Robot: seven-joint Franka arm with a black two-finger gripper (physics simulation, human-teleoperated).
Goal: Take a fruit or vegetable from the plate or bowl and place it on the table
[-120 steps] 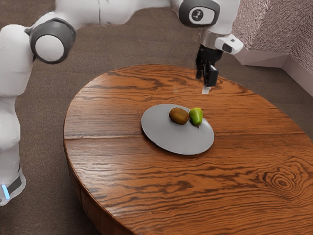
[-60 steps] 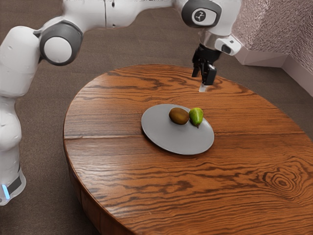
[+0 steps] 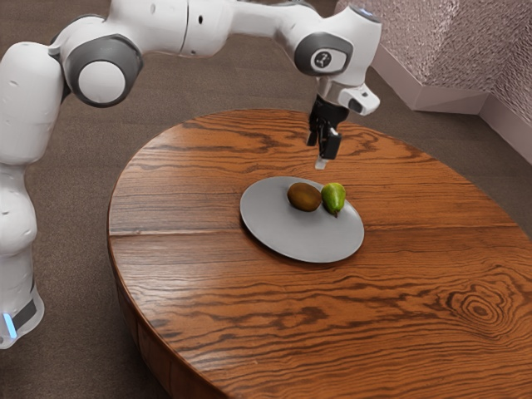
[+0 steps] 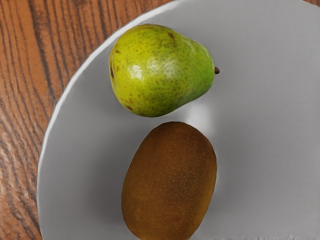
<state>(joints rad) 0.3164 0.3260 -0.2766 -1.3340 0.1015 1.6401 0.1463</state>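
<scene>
My gripper (image 3: 321, 158) hangs in the air above the far edge of the plate in the exterior view, its fingers apart with nothing between them. A round grey plate (image 3: 291, 237) lies on the wooden table. Near its far rim rest a brown kiwi (image 3: 304, 197) and, close beside it toward the exterior view's right, a green pear (image 3: 333, 198). The wrist view looks down on the pear (image 4: 157, 70) and the kiwi (image 4: 170, 182), lying on the grey plate (image 4: 270, 125) with a narrow gap between them.
The round wooden table (image 3: 399, 307) surrounds the plate on every side, with its curved edge toward the arm's base. Beyond the table, at the exterior view's upper right, stands a textured wall (image 3: 465, 50) with a pale baseboard.
My gripper has moved toward the exterior view's left and somewhat lower, closer to the plate. The pear, kiwi and plate have not moved.
</scene>
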